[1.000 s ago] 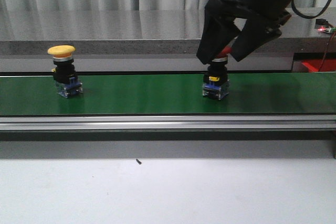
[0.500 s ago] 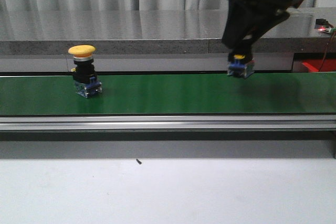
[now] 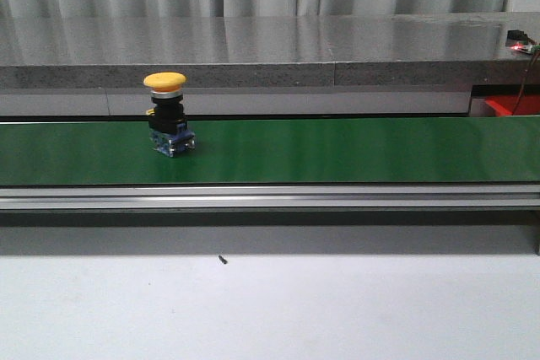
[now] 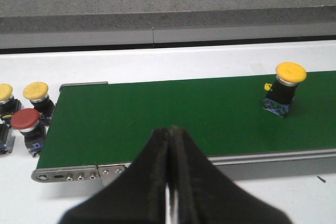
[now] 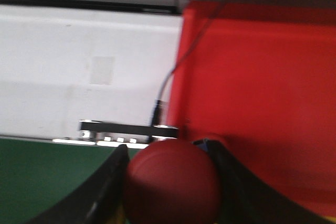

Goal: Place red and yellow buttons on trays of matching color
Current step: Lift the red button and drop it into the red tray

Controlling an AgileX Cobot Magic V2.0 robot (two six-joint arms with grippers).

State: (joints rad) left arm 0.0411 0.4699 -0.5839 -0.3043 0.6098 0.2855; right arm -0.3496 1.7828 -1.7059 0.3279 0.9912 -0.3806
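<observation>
A yellow button (image 3: 168, 124) stands upright on the green conveyor belt (image 3: 337, 153), left of centre in the front view; it shows too as the yellow button (image 4: 282, 89) in the left wrist view. My left gripper (image 4: 171, 132) is shut with nothing in it, above the belt's near edge. My right gripper (image 5: 170, 153) is shut on a red button (image 5: 172, 184), held over the belt's end beside the red tray (image 5: 262, 93). Neither arm shows in the front view. No yellow tray is in view.
Beyond the belt's end in the left wrist view stand two yellow buttons (image 4: 35, 95) and a red button (image 4: 26, 127) on the white table (image 4: 157, 59). A cable (image 5: 178, 72) runs along the red tray's edge. A grey ledge (image 3: 253, 48) lies behind the belt.
The right arm closed on the red button, lifted it off the belt and left the front view. The yellow button rode the belt to the right.
</observation>
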